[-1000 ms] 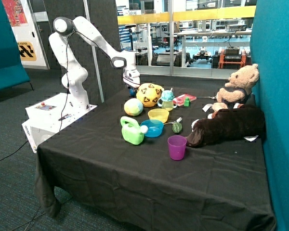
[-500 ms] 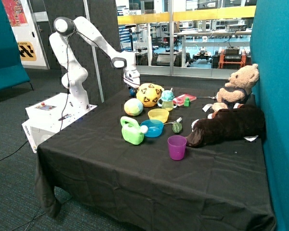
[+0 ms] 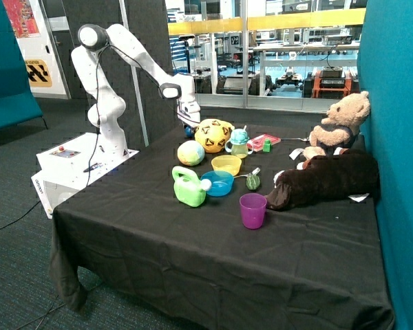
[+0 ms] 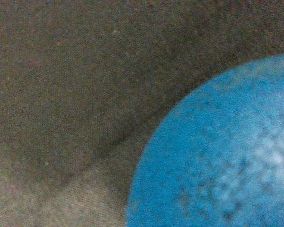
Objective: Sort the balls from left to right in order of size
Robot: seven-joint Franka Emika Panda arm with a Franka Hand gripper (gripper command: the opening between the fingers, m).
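Tiny blue ball (image 4: 217,156) mostly hidden beneath the pincer (image 3: 188,124), finger state unclear.

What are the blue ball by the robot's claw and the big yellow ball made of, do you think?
The blue ball, right under the gripper, looks like foam or soft rubber: its surface is finely pitted and speckled, with a pale shine. The yellow ball looks like smooth plastic or vinyl with printed dark patches; from this far, I can't be sure.
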